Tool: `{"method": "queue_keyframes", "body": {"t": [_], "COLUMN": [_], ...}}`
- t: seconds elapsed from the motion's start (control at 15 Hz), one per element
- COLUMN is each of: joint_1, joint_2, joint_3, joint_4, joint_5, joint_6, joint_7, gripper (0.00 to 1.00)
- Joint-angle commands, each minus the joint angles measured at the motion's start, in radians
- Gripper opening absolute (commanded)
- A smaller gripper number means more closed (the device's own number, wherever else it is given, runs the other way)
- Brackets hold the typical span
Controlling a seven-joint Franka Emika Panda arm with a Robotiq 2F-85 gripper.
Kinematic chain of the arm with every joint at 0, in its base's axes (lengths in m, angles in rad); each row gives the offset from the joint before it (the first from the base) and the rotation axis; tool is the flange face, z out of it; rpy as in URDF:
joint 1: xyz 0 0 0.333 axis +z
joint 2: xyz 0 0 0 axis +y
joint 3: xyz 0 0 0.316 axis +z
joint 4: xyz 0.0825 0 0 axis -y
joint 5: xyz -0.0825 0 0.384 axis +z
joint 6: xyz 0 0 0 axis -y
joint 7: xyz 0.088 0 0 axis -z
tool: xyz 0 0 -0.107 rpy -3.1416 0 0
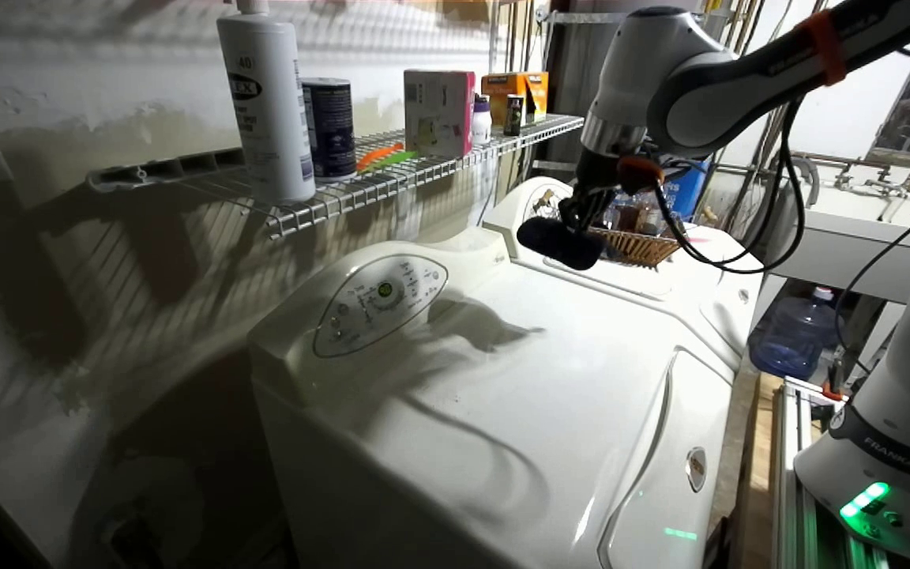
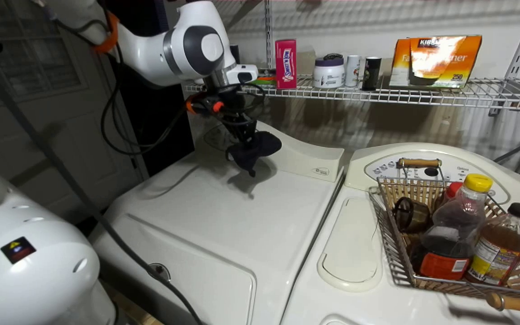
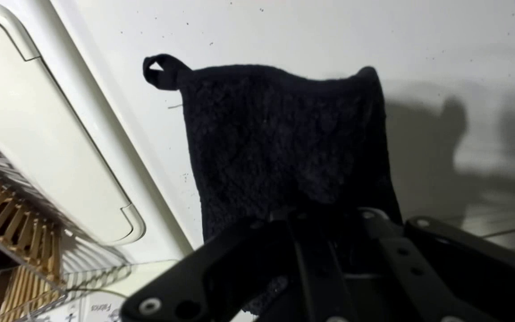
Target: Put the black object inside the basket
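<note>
The black object (image 1: 559,242) is a small fuzzy black cloth with a loop at one corner. My gripper (image 2: 247,134) is shut on it near its middle and holds it above the white machine lid, its edges drooping in an exterior view (image 2: 254,151). In the wrist view the cloth (image 3: 275,134) spreads out beyond the fingers (image 3: 320,210), which hide part of it. The brown slatted basket (image 2: 391,239) sits on the neighbouring machine, apart from the gripper. It holds bottles and a brown cup. It also shows in an exterior view (image 1: 635,246) and at the wrist view's lower left (image 3: 20,228).
A white wire shelf (image 2: 422,95) with boxes and containers runs along the wall above the machines. A raised control panel (image 1: 382,304) stands at the back of the near machine. The basket has wooden handles (image 2: 420,163). Tall bottles (image 2: 456,225) rise above its rim.
</note>
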Motion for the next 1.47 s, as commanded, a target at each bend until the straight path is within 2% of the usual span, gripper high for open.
{"method": "queue_keyframes", "body": {"t": [0.0, 0.4, 0.47, 0.6, 1.07, 1.4], "joint_1": [-0.031, -0.041, -0.041, -0.072, -0.197, -0.218], "joint_2": [-0.022, -0.041, -0.041, 0.001, 0.219, 0.395], "joint_3": [0.025, 0.026, 0.026, 0.026, -0.073, -0.174], "joint_4": [0.003, 0.002, 0.002, 0.046, 0.337, 0.516], "joint_5": [0.011, 0.011, 0.011, -0.002, 0.011, -0.012], "joint_6": [-0.007, -0.014, -0.014, 0.002, 0.021, 0.013], "joint_7": [-0.007, -0.006, -0.006, 0.053, 0.203, 0.37], "gripper": [0.15, 0.15, 0.04, 0.04, 0.04, 0.04]}}
